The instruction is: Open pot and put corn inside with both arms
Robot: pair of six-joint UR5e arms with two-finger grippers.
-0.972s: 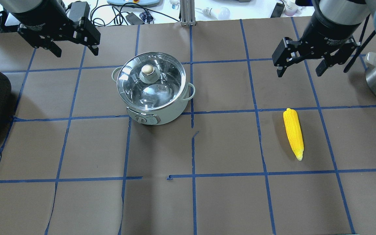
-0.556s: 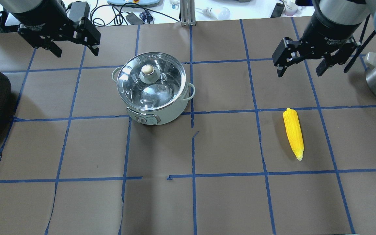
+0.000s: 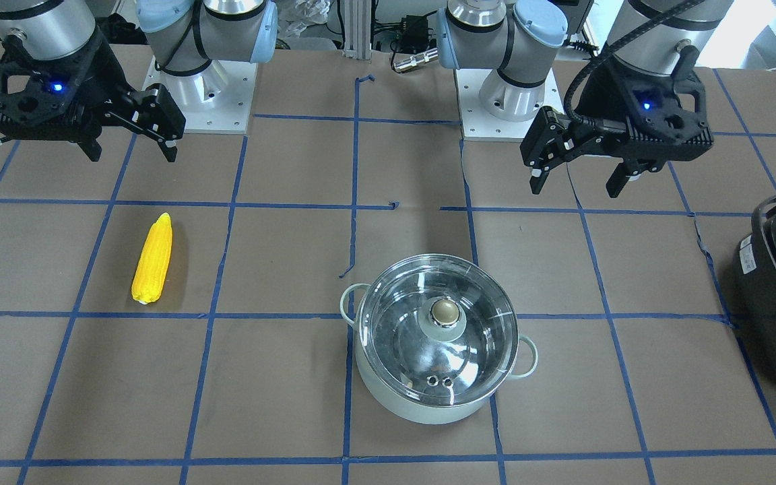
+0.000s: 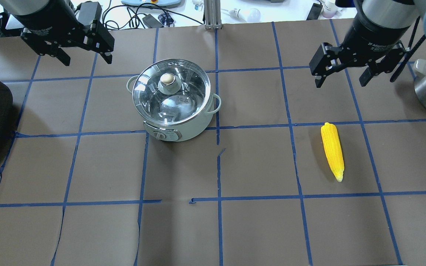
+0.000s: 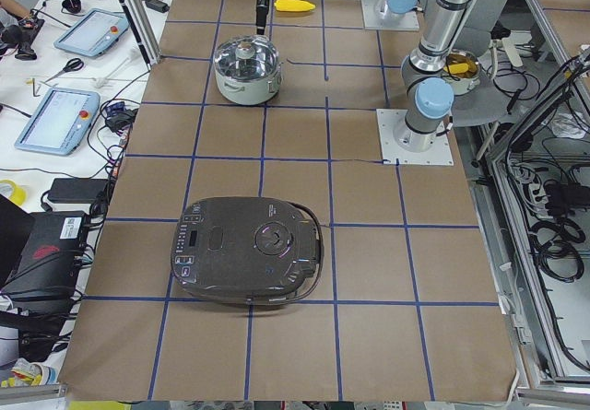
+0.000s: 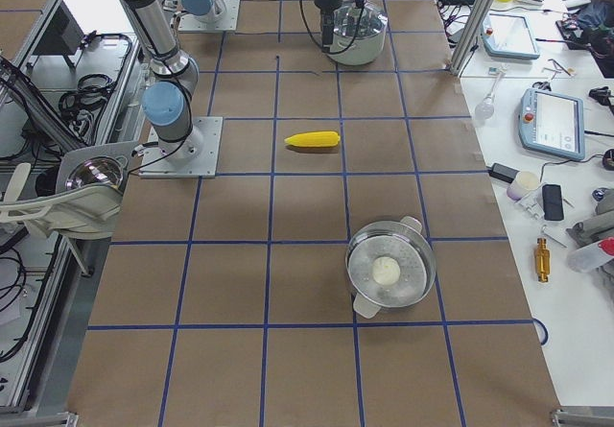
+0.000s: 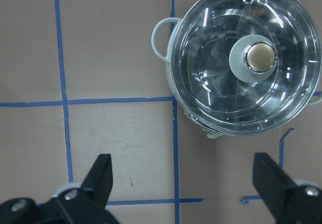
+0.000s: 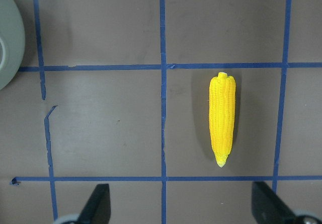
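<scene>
The pot stood on the counter, toward the robot's left, with its glass lid in place. The corn lay flat well off to the right, its tip pointing toward the robot. The left gripper hung raised and apart from the pot, jaws spread wide and empty. The right gripper hung clear of the corn, likewise spread and holding nothing.

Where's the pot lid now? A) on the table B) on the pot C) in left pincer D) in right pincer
B: the glass lid sits closed on the pot; the left pincer and right pincer are both open, empty and apart from it.
</scene>
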